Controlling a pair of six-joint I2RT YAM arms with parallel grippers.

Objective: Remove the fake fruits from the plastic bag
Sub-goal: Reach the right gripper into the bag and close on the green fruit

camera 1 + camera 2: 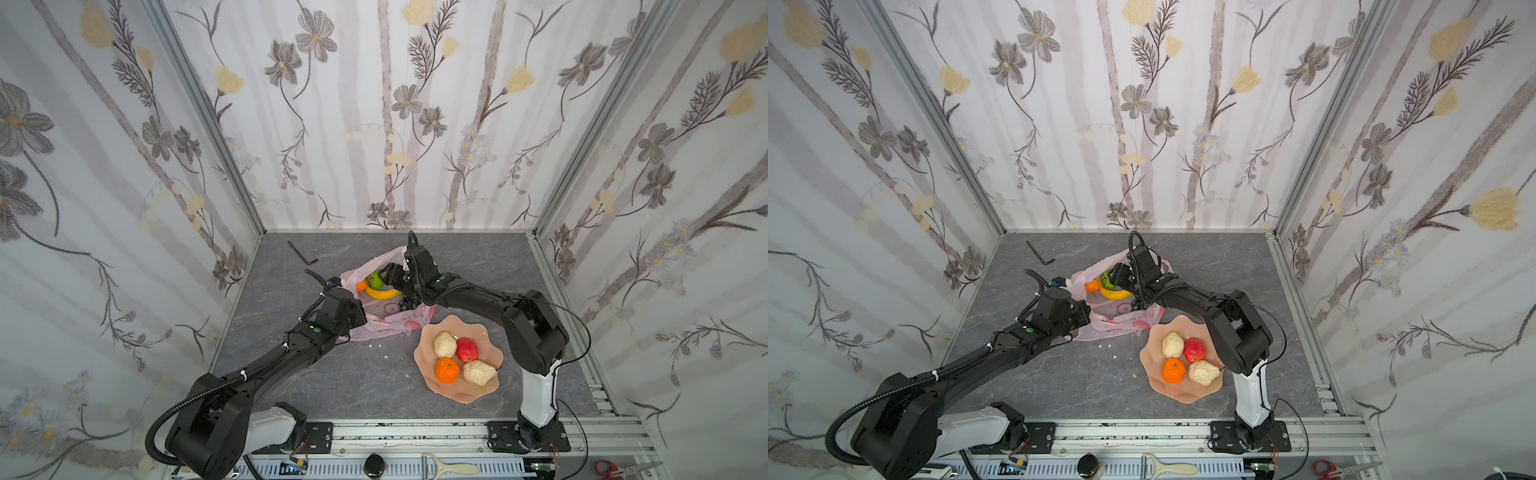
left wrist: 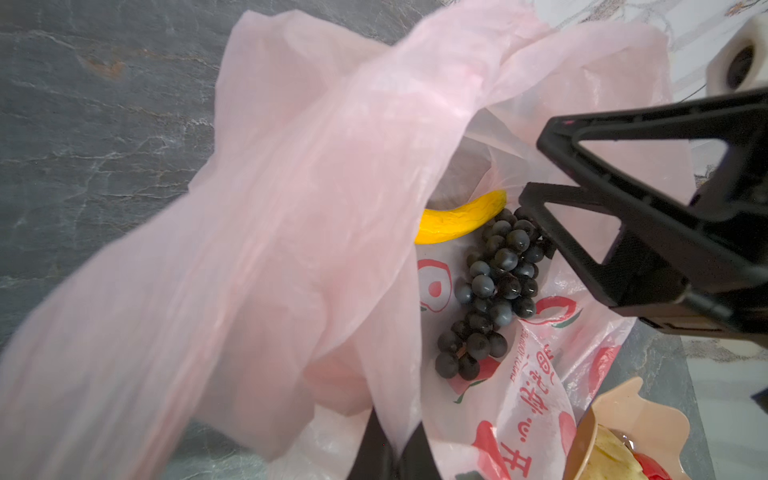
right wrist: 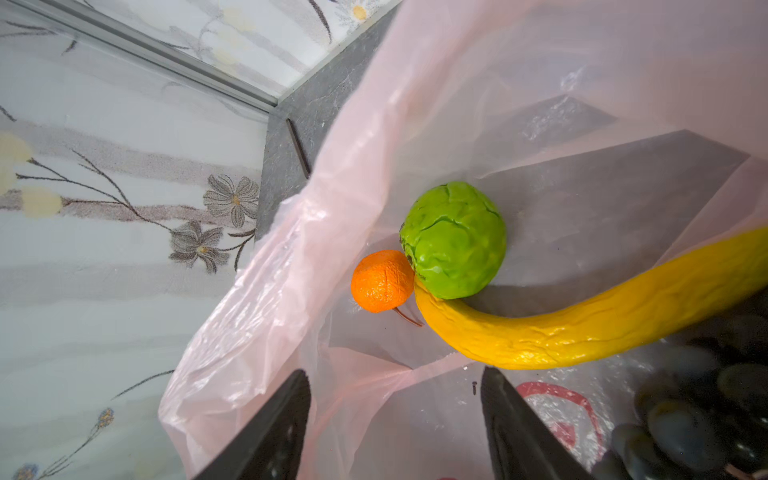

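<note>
Translucent pink plastic bag (image 2: 291,187) holds yellow banana (image 3: 582,328), purple grapes (image 2: 494,282)

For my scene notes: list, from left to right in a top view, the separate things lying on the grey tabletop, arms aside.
hex key → plastic bag → peach dish. The fruits inside the bag and the dish overlap too much to rank.

Left tool (image 2: 395,436) clamped shut on plastic bag (image 2: 291,208) edge. Right tool (image 3: 395,415) jaws apart, angled downward. Both arms reach forward and inward, wrists close together.
</note>
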